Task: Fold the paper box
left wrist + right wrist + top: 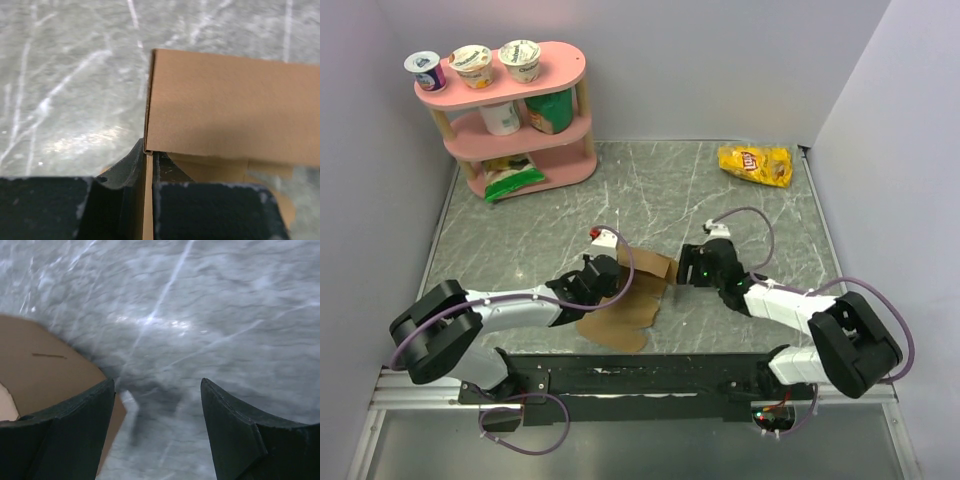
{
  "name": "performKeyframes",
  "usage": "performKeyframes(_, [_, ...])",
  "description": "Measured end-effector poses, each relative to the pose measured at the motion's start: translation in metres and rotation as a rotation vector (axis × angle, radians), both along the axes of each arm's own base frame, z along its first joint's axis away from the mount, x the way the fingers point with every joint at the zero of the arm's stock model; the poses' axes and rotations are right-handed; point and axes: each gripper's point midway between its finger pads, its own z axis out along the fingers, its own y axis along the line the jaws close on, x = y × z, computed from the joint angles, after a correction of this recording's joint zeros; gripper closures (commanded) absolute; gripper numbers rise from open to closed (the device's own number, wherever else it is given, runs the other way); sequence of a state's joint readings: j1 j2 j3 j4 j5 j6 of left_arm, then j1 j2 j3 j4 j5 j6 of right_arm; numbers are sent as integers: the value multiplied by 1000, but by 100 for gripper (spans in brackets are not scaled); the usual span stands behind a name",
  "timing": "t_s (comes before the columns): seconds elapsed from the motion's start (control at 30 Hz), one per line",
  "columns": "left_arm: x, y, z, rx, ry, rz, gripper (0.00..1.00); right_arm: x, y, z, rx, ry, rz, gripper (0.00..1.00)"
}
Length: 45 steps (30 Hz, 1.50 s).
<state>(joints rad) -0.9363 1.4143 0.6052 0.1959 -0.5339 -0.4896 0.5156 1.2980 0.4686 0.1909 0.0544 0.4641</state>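
Paper box (623,318) lies part-folded at lower centre of the top view. My left gripper (148,156) pinches one upright panel's edge; my right gripper (157,390) gapes empty beside the sheet. Pulling sideways, I reckon, could slip or crease that thin edge.

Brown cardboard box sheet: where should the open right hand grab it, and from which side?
Probably the flap edge of the brown cardboard sheet nearest the right hand, approached from the robot's right. The left hand pinches a raised panel at the other side, and this flap stands raised off the grey marbled table, so a thin edge-on pinch suits it.
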Motion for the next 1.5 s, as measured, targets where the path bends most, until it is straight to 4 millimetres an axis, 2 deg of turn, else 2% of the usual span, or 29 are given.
performKeyframes(0.07, [5, 7, -1, 16, -8, 33, 99, -7, 13, -2, -17, -6, 15, 23])
performKeyframes(0.23, [9, 17, -2, 51, -18, 78, 99, -17, 26, -12, -80, 4, 9, 23])
performKeyframes(0.47, [16, 23, -3, 108, -33, 132, 99, -15, 46, -18, -139, 12, -2, 23])
performKeyframes(0.63, [18, 24, -4, 128, -44, 159, 99, -13, 45, -16, -166, 14, -33, 17])
performKeyframes(0.67, [18, 24, -4, 127, -45, 162, 99, -14, 44, -17, -171, 15, -38, 11])
performKeyframes(0.77, [17, 25, -4, 125, -45, 166, 99, -14, 40, -16, -189, 13, -49, 4])
performKeyframes(0.87, [16, 25, -4, 115, -45, 159, 99, -19, 34, -12, -203, 3, -27, 4])
performKeyframes(0.93, [12, 22, -4, 93, -41, 133, 99, -23, 27, -2, -192, -12, -12, 4])
performKeyframes(1.03, [3, 14, -3, 74, -29, 76, 99, -28, 13, 24, -154, -58, -18, 6])
performKeyframes(1.23, [-6, 4, -3, 42, -14, 12, 99, -43, 4, 111, 46, -213, -45, 11])
performKeyframes(1.3, [-7, 2, -3, 42, -14, 7, 99, -48, 7, 137, 127, -244, -50, 11])
performKeyframes(1.4, [-7, -2, -3, 49, -12, 4, 99, -51, 19, 162, 227, -245, -33, 9])
performKeyframes(1.5, [-8, -9, -3, 59, -8, -2, 99, -50, 38, 172, 279, -193, -2, 8])
